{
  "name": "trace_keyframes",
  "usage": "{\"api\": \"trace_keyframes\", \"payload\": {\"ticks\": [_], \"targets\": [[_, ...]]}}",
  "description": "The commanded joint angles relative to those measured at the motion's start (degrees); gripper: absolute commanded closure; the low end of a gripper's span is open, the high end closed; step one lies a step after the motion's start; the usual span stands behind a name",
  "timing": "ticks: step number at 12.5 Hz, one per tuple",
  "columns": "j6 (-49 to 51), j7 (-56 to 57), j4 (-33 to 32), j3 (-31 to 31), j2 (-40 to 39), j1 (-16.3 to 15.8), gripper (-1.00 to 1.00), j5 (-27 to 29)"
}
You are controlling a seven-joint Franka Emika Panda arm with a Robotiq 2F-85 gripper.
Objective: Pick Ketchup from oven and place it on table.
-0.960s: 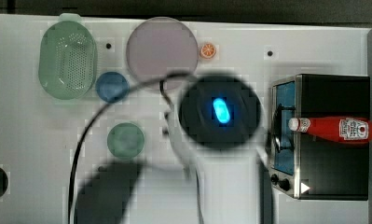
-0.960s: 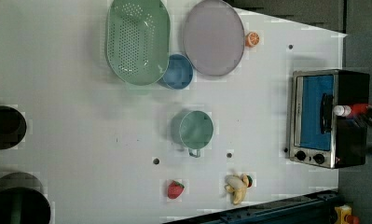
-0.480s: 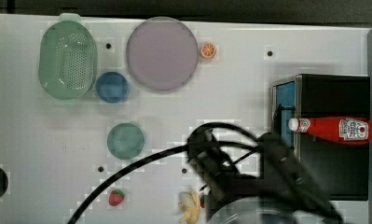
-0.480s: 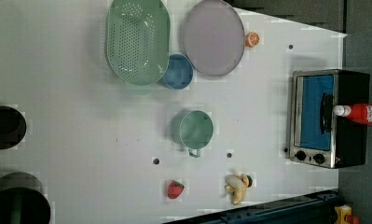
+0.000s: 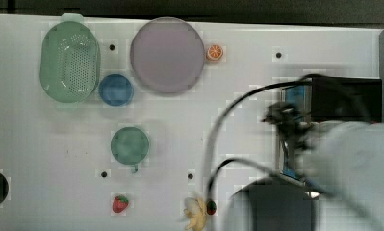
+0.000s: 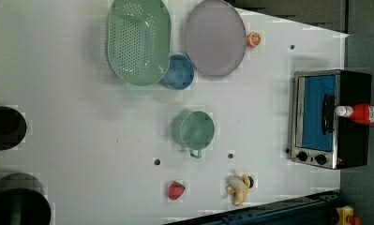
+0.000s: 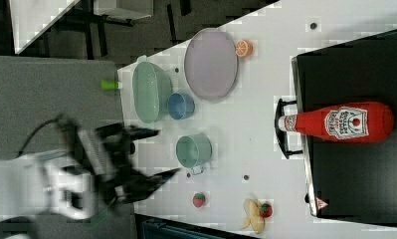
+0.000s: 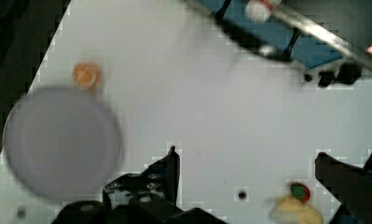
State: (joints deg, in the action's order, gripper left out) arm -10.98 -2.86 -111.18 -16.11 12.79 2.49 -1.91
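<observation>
Only ketchup (image 7: pixel 343 122) label, wording unreadable

You are looking at a brightly and evenly lit white worktop (image 6: pixel 81 140), with soft, faint shadows lying beside the dishes. The arm (image 5: pixel 343 159) is smearing into heavy motion blur in the top view and right view. Blocky patches are speckling every picture, and the wrist view's plate (image 8: pixel 60 144) is looking blurred.

On the white holed tabletop (image 6: pixel 81 154) we've got one black toaster oven (image 6: pixel 332 117), one red ketchup bottle (image 6: pixel 362 114), one green colander (image 6: pixel 138 41), one purple plate (image 6: pixel 214 37), one blue bowl (image 6: pixel 178 72), one green mug (image 6: pixel 196 130), two strawberries (image 6: pixel 176 190), one orange slice (image 6: pixel 254 39), one banana (image 6: pixel 238 186).
</observation>
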Motion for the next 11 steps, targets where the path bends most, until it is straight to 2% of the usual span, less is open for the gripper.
{"api": "trace_keyframes", "payload": {"ticks": [1,5,11], "targets": [[-4.25,-0.51,0.09,-5.53,-2.87,1.52,-1.00,0.26],[-12.41,-0.51,2.48,-11.64,-10.99,1.78,-1.00,0.30],[-14.98,-0.51,9.08,-17.65,-23.36,2.60,-1.00,2.64]]}}
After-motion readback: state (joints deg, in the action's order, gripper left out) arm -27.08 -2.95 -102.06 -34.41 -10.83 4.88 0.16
